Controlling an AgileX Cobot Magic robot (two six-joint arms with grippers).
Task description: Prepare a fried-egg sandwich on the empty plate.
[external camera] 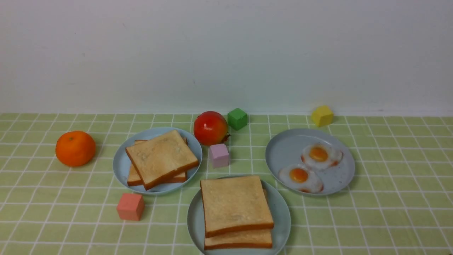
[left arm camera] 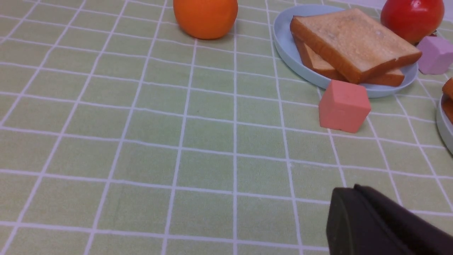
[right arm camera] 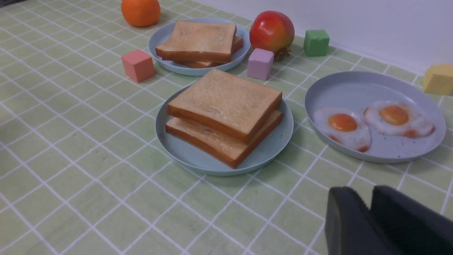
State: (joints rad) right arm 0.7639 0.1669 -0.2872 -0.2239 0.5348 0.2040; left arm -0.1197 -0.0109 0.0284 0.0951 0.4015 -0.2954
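The left gripper (left arm camera: pixel 348 200) is squeezed shut with nothing in it, low over bare tablecloth (left arm camera: pixel 148 148). The right gripper (right arm camera: pixel 368 207) has its two fingers a little apart, and nothing is between them.

Near the right gripper, the big green plate (right arm camera: pixel 198 164) sits by the middle of the table's near edge. The sandwich (right arm camera: pixel 226 106) is on it: two toast slices, the top one a bit crooked. No egg peeks out between them, so I cannot tell if one is inside.

Two fried eggs (right arm camera: pixel 342 124) lie close together on the grey plate (right arm camera: pixel 354 79), toward the table's right edge.

I think a bump could push the crooked top slice off. A shiny egg could slip from a small pinch. Grabbing one egg might drag the other along.
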